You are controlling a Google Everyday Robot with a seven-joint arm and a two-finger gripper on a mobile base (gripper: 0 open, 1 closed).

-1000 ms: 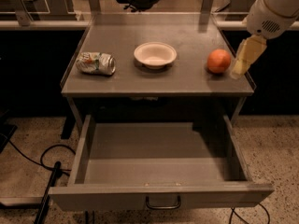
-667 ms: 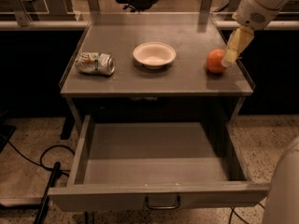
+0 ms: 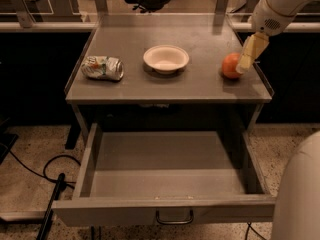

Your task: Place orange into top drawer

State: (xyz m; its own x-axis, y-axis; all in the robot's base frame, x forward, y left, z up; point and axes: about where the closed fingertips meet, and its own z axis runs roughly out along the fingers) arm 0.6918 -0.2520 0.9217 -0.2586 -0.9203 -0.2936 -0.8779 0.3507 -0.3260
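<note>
Tool [image 3: 246, 60] is hovering near the orange [image 3: 229, 66] on the surface [image 3: 165, 86], grip impossible to tell; drawer [image 3: 165, 156] is standing open, orange undelivered.

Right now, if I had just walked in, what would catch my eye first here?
The bright orange sits near the right edge of the table, with the gripper hovering near its right side. Below, the top drawer stands pulled wide open with nothing in it. A crushed can and a white bowl sit further left on the table.
</note>
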